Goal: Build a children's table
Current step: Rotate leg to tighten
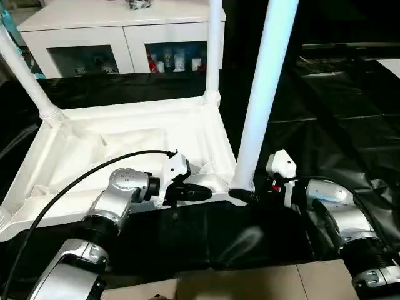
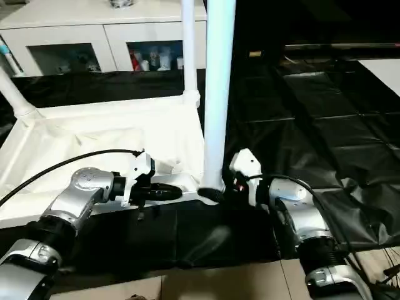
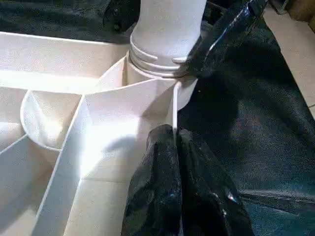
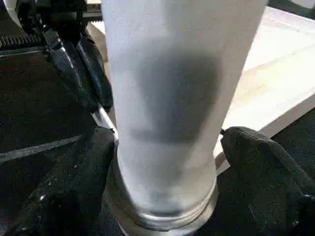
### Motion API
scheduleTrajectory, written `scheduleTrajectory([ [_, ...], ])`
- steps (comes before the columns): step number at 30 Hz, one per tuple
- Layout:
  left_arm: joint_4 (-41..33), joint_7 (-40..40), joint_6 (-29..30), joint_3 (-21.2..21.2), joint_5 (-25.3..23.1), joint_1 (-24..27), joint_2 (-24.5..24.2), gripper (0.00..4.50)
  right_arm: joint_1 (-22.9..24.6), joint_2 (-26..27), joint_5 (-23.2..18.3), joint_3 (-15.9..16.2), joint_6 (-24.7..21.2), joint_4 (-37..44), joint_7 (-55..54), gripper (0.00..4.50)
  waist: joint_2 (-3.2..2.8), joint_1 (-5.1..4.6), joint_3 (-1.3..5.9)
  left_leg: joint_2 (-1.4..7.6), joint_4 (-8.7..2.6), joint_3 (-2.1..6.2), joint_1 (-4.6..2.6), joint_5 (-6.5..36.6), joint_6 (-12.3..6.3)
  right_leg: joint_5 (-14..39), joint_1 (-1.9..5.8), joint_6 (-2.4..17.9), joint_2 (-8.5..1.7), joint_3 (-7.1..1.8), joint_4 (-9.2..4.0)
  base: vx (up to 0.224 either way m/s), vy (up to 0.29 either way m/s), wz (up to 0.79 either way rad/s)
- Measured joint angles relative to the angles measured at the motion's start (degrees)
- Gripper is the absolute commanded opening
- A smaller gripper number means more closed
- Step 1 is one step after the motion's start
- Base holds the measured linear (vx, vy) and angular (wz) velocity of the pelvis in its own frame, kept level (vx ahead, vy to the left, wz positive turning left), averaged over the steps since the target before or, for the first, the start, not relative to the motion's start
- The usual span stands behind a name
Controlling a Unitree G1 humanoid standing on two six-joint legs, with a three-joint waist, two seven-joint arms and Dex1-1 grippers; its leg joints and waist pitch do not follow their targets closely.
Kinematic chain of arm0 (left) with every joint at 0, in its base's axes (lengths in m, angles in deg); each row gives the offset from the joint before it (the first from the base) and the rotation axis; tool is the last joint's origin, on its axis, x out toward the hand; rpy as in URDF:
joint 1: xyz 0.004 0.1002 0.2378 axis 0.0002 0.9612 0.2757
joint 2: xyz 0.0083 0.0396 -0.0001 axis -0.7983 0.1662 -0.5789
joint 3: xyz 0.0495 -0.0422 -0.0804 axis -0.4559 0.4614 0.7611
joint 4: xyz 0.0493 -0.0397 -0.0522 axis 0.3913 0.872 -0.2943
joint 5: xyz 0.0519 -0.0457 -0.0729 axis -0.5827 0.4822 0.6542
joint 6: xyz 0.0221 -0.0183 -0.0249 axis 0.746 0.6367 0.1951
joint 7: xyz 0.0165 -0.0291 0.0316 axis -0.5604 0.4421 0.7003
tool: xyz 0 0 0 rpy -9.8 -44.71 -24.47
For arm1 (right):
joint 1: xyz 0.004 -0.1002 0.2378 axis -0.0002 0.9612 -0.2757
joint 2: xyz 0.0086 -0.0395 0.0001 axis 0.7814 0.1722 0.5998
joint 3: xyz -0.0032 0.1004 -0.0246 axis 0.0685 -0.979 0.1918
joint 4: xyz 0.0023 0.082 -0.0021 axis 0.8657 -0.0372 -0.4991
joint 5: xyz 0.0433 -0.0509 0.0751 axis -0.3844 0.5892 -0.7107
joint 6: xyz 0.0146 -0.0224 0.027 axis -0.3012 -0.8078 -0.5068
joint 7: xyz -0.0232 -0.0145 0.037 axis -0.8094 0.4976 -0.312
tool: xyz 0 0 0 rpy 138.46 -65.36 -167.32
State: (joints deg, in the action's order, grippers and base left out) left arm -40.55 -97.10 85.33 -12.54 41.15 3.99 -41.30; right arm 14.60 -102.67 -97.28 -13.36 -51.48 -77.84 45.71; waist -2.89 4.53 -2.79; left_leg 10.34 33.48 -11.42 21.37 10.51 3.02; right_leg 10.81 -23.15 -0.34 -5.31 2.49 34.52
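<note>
Right wrist view: leg (image 4: 167,108) between right pincer (image 4: 167,196) fingers

place: lab/demo rm | cues: black-draped table (image 1: 325,125), white glass-door cabinet (image 1: 119,37) w/ knick-knacks

White children's table (image 1: 125,134) w/ white legs (image 1: 265,87); black cloth (image 1: 325,119); white cabinet (image 1: 119,25); silver forearms, black fingers (image 3: 167,191).
</note>
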Motion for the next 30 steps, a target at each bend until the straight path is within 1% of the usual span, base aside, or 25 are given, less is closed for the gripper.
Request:
scheduleTrajectory([
  [3, -0.57, 0.84, -0.21, -0.20, -0.23, 0.19, 0.06, 0.00, -0.01, 0.34, 0.14, 0.17, 0.00, 0.00, -0.65, 3.83, 0.01, 0.04, -0.01, 0.00, 0.02, 0.00, 0.02, 0.00, 0.00, 0.00, -0.01, 0.00, 0.00, 0.00, 0.00, 0.000, 0.000, 0.00],
  [4, -0.70, 1.12, -0.21, -0.22, -0.23, 0.21, 0.18, 0.27, -0.02, 0.32, 0.14, 0.17, -0.01, 0.00, -0.78, 3.85, 0.03, 0.13, -0.02, 0.00, 0.04, 0.00, 0.03, 0.00, 0.00, 0.00, -0.01, 0.00, 0.00, 0.00, 0.00, 0.000, 0.000, 0.00],
  [5, -0.70, 1.31, -0.18, -0.22, -0.22, 0.16, 0.31, 0.42, -0.03, 0.31, 0.15, 0.17, -0.01, 0.00, -0.86, 3.86, 0.04, 0.22, -0.03, 0.00, 0.06, 0.00, 0.03, 0.00, 0.00, -0.01, 0.00, 0.01, 0.00, -0.01, 0.00, 0.000, 0.000, 0.00],
  [6, -0.68, 1.68, -0.02, -0.22, -0.27, 0.06, 0.46, 0.42, -0.03, 0.32, 0.18, 0.17, -0.01, 0.01, -0.95, 3.86, 0.05, 0.30, -0.03, 0.00, 0.07, 0.00, 0.03, 0.00, 0.00, -0.02, 0.00, 0.02, 0.00, -0.02, 0.00, 0.000, 0.000, 0.00],
  [7, -0.65, 2.07, 0.18, -0.22, -0.27, -0.03, 0.58, 0.59, -0.03, 0.34, 0.20, 0.17, -0.01, 0.01, -1.00, 3.86, 0.06, 0.39, -0.04, -0.01, 0.08, 0.00, 0.03, 0.00, 0.01, -0.03, 0.00, 0.04, 0.00, -0.03, 0.00, 0.000, 0.000, 0.00],
  [8, -0.61, 2.26, 0.20, -0.23, -0.30, -0.07, 0.62, 0.59, -0.03, 0.33, 0.21, 0.16, -0.01, 0.01, -1.00, 3.86, 0.08, 0.40, -0.05, -0.01, 0.09, 0.00, 0.04, 0.00, 0.00, -0.05, 0.00, 0.06, 0.00, -0.03, 0.00, 0.000, 0.000, 0.00],
  [10, -0.39, 2.41, -0.30, -0.42, -0.74, -0.19, 0.59, 0.84, -0.02, 0.31, 0.20, 0.16, -0.01, 0.01, -0.99, 3.86, 0.09, 0.41, -0.06, -0.01, 0.10, 0.00, 0.04, 0.00, 0.00, -0.07, 0.01, 0.07, 0.00, -0.03, 0.00, 0.000, 0.000, 0.00],
  [17, -0.17, 2.48, -1.36, -1.22, -1.22, -0.32, 0.14, 0.84, -0.02, 0.30, 0.21, 0.16, -0.01, 0.01, -1.10, 3.86, 0.06, 0.34, -0.04, 0.00, 0.12, 0.00, 0.02, 0.00, 0.00, -0.08, 0.01, 0.08, 0.00, -0.02, 0.03, 0.000, 0.000, 0.00],
  [30, 0.10, 2.62, -1.47, -3.26, -3.04, -1.25, -0.79, 0.84, -0.02, 0.30, 0.27, 0.24, -0.01, 0.00, -1.14, 3.86, 0.05, 0.07, -0.03, 0.00, 0.15, 0.00, -0.10, -0.01, 0.01, -0.08, 0.02, 0.08, 0.00, -0.05, 0.24, 0.000, 0.000, 0.00],
])
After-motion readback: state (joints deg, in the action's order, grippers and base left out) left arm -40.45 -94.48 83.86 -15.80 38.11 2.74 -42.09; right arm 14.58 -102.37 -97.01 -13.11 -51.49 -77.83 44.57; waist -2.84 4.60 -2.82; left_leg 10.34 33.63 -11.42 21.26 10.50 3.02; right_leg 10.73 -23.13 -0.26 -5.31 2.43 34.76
